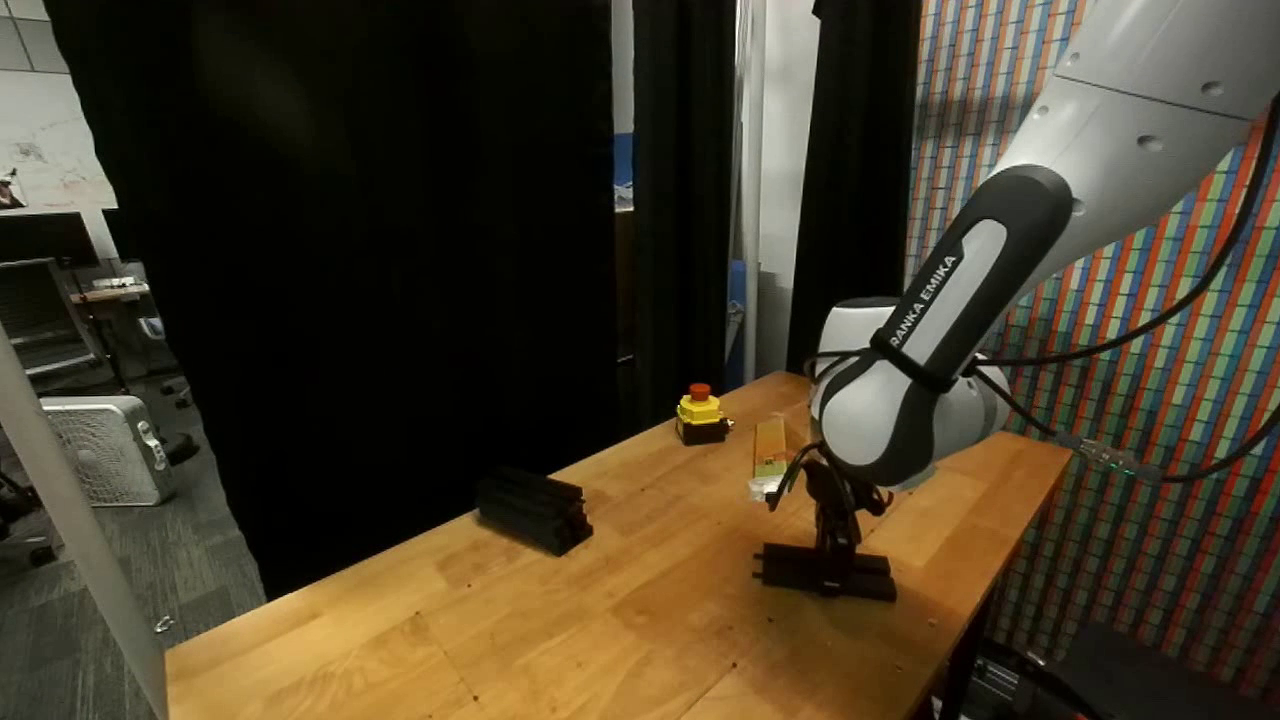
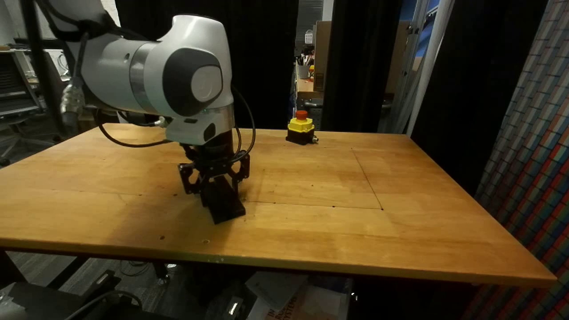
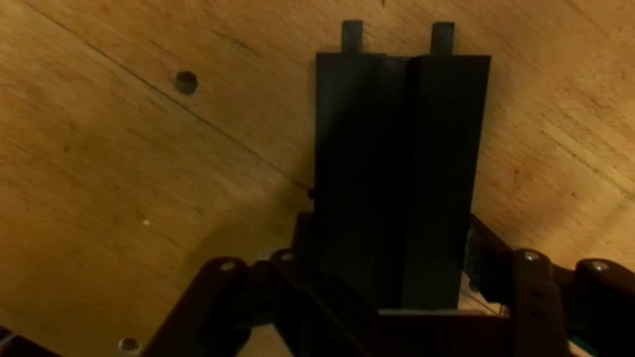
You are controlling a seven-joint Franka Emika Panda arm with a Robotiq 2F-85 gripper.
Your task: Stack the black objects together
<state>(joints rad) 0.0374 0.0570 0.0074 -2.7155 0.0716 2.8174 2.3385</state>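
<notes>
Across its long axis, black bar (image 3: 397,153) is being clasped by part-closed claw (image 3: 389,235), well apart from black pile (image 1: 532,510).

I hang over a wooden table (image 2: 400,240), dotted with dark holes (image 3: 186,82). A red-topped button box (image 2: 301,128) stands near one edge; along that edge, well apart from the box, black bars (image 1: 533,508) lie piled. Whether the grooved bar (image 3: 347,148) I clasp, also well apart, touches wood, I cannot tell.
</notes>
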